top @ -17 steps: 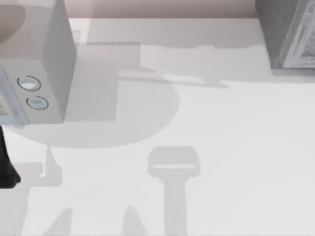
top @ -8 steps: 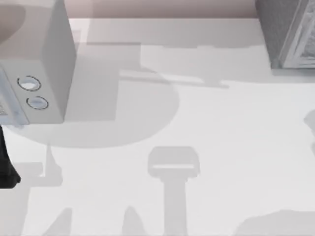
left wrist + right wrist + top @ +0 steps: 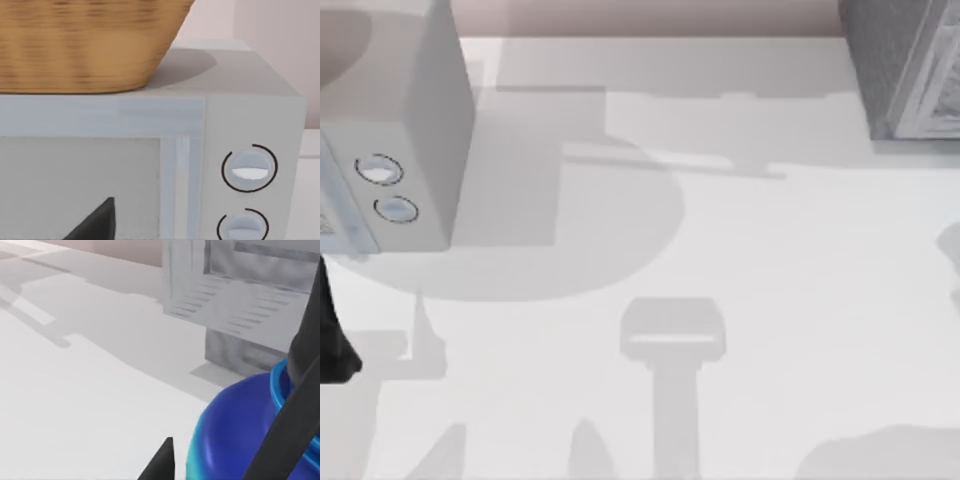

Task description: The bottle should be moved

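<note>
Bottle (image 3: 235, 440) seen between fingers of right hand (image 3: 220, 460), long axis upright; grip state cannot be told; left hand parked by microwave (image 3: 150, 125).

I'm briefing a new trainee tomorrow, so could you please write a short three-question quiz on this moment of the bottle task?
1. True or false: a woven basket sits on top of the microwave.
2. How many round knobs does the microwave's front panel show in the left wrist view? A) one B) two C) four
3. Fill in: in the right wrist view, the right gripper's dark fingers are close around the blue ____.

Key: 1 true; 2 B; 3 bottle. The grey crate-like box at the table's far right stands beyond the bottle.
</note>
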